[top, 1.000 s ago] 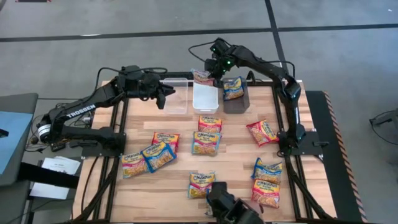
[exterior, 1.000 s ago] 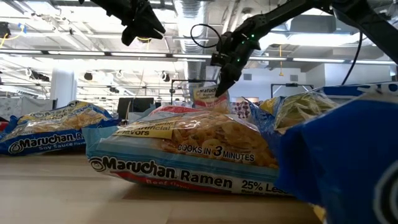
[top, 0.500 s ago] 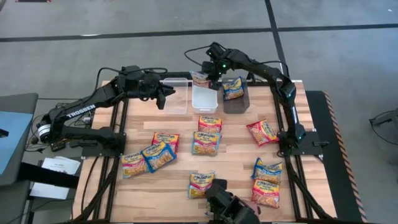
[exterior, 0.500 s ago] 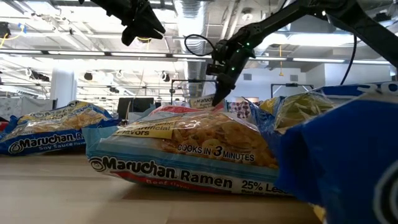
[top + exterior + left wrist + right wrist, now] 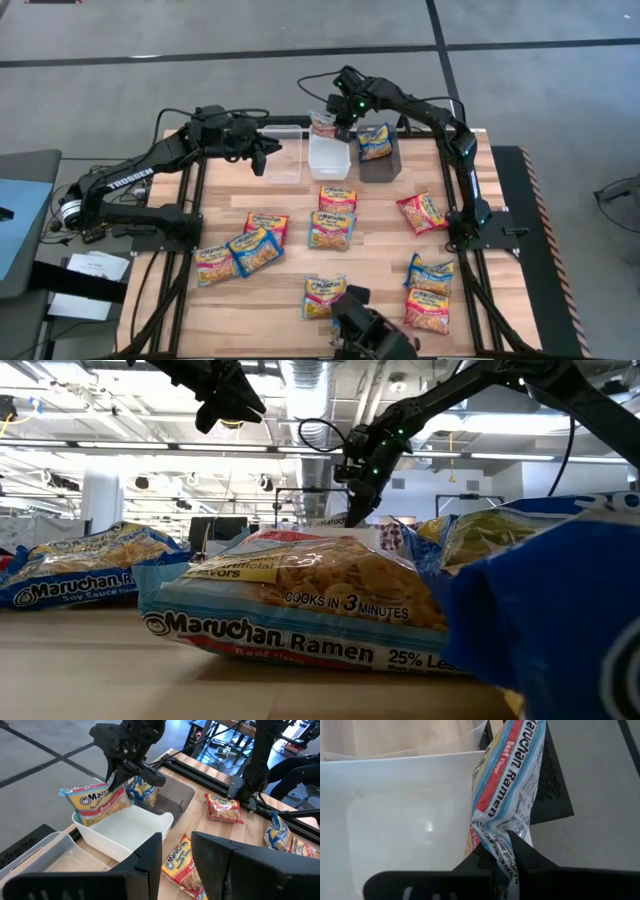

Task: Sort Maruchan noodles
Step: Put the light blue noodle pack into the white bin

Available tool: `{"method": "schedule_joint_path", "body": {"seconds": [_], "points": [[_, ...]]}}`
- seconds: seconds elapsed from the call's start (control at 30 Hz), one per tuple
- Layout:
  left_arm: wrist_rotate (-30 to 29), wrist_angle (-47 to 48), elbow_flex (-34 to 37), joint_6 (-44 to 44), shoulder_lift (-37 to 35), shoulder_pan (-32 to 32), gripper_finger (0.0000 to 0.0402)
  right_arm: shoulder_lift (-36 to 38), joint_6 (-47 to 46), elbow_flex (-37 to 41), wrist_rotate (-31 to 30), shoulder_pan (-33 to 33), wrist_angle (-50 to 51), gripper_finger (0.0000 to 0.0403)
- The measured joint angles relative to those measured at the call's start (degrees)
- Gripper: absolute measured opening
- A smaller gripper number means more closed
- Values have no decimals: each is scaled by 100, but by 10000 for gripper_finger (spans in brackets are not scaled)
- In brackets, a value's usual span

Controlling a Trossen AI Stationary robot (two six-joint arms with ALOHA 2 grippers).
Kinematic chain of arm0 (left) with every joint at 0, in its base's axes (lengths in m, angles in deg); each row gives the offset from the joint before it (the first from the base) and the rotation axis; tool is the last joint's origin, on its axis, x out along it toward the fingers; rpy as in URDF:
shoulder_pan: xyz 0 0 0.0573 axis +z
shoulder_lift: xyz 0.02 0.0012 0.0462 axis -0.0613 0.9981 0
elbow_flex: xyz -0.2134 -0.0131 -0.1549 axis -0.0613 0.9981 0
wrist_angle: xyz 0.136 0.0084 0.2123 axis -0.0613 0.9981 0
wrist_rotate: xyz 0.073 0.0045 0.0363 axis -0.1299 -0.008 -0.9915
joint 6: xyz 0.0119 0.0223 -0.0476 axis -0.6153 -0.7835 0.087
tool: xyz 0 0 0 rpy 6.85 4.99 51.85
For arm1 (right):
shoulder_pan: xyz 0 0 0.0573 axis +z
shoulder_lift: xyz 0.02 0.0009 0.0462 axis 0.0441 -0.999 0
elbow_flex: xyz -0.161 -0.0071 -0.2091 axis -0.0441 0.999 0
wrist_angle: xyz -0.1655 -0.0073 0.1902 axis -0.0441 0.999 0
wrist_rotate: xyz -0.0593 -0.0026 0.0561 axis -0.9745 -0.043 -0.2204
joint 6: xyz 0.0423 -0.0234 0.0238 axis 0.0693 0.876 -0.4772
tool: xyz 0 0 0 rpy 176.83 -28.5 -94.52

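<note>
Over the table's far edge, right fingers [image 5: 333, 118] pinch a beef packet [image 5: 97, 802] above the white bin [image 5: 330, 156].

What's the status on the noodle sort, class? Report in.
Right gripper shut on a beef packet at the white bin's far rim. Left gripper idle over the clear bin. Nothing in the way.

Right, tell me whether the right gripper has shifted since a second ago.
Yes. In the low view the right gripper has moved down a little over the white plastic bin, carrying the red-banded beef ramen packet.
</note>
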Motion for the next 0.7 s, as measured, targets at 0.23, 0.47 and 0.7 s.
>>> {"method": "schedule_joint_path", "body": {"seconds": [0.23, 0.47, 0.7], "points": [[-1, 0, 0, 0, 0, 0, 91, 4, -429, 72, 29, 128, 64, 35], [-1, 2, 0, -2, 0, 0, 91, 4, -868, 72, 26, 162, 36, 35], [-3, 4, 0, -2, 0, 0, 91, -170, -720, 83, -22, 170, -36, 35]]}}
